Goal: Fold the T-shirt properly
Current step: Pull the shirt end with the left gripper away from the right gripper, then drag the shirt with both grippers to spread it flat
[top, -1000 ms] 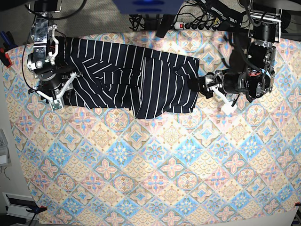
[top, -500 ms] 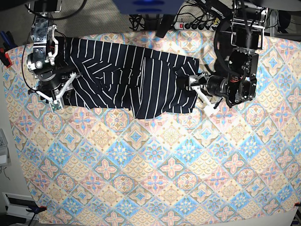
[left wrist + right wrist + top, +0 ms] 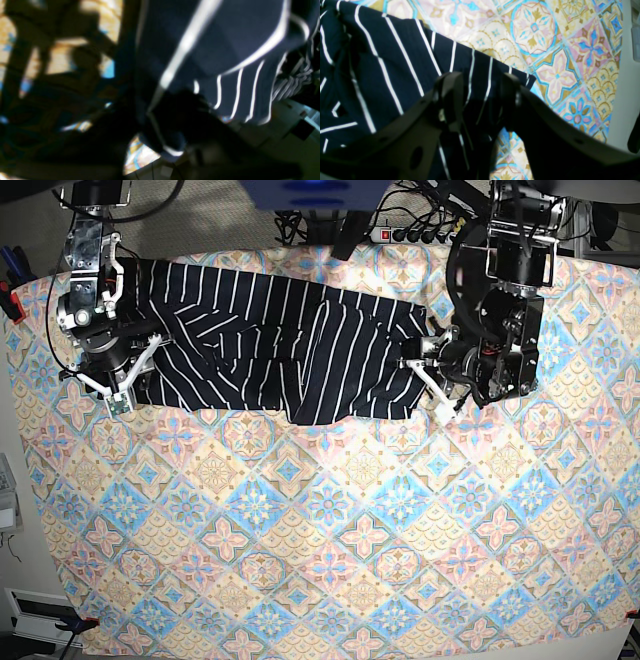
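Right gripper (image 3: 128, 380): at the table's left edge as I face it, sitting over the T-shirt's (image 3: 270, 345) left end. Jaws parted, a striped fold lying between them – not pinched, and no different from a second ago.
T-shirt: stretched along the far side of the tablecloth (image 3: 330, 520), rumpled and creased through the middle, not yet folded into any tidy shape.
Left gripper (image 3: 432, 370): this is what has changed. A second ago it stood apart from the cloth, jaws wide; now it has come in to the shirt's right edge. The wrist view is blurred, but striped cloth (image 3: 225, 62) fills it right at the fingers – the jaws look clamped on that edge.
Meaning for the task: my guess is one end is now gripped, so a lift or drag can begin; the other end is straddled but loose.
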`<act>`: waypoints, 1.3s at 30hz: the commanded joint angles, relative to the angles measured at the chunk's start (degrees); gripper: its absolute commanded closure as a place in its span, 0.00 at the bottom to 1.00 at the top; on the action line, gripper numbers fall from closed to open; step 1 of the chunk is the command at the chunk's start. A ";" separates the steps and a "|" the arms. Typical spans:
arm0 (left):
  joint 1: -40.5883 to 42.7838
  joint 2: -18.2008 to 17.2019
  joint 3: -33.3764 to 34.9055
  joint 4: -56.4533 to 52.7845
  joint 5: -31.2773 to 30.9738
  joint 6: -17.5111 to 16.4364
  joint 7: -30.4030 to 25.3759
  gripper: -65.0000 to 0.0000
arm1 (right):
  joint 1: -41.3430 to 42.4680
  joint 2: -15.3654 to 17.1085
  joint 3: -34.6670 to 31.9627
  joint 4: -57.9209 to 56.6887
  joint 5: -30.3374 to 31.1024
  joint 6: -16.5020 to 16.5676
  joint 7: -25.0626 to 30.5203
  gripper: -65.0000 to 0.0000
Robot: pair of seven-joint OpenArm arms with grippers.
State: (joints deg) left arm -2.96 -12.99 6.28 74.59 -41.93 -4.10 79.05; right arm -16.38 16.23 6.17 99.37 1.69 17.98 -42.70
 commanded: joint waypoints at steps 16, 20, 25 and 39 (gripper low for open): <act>1.69 -5.60 -10.55 8.36 -14.20 -0.69 -0.41 1.00 | 0.16 0.87 0.46 1.24 0.02 -0.18 1.16 0.62; 3.01 -8.41 -12.57 8.36 -17.80 -0.69 -0.58 1.00 | -0.01 0.87 0.11 1.24 0.02 -0.18 1.16 0.62; 3.71 -9.82 -12.83 8.36 -19.12 -0.69 -0.67 1.00 | -0.01 0.87 0.46 1.24 5.47 1.06 -3.32 0.62; 4.06 -9.64 -12.66 8.36 -19.30 -0.69 -0.76 1.00 | 0.25 1.13 9.08 -1.39 24.99 7.74 -15.37 0.50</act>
State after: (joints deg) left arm 1.87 -21.93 -6.13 82.02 -60.07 -4.56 78.39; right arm -16.45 16.32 14.57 97.19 26.06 25.50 -58.92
